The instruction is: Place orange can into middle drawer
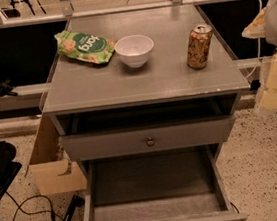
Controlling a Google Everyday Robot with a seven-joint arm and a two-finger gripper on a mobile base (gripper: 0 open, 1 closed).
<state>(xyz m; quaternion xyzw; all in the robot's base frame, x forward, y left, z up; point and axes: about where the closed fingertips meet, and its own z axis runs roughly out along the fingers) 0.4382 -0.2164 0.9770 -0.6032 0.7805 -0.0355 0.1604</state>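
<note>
The orange can [199, 46] stands upright on the right side of the grey cabinet top [140, 82], silver top and pull tab up. The middle drawer [152, 184] is pulled wide open below, showing a plain grey floor with nothing in it. My gripper [273, 88] is a pale blurred shape at the right edge of the view, beside the cabinet's right side, to the right of and higher than the can, and apart from it.
A white bowl [134, 50] sits mid-top and a green snack bag [85, 46] lies to its left. A drawer with a round metal knob [150, 141] sits above the open one. A cardboard box [54, 165] and cables [35, 211] lie on the floor at left.
</note>
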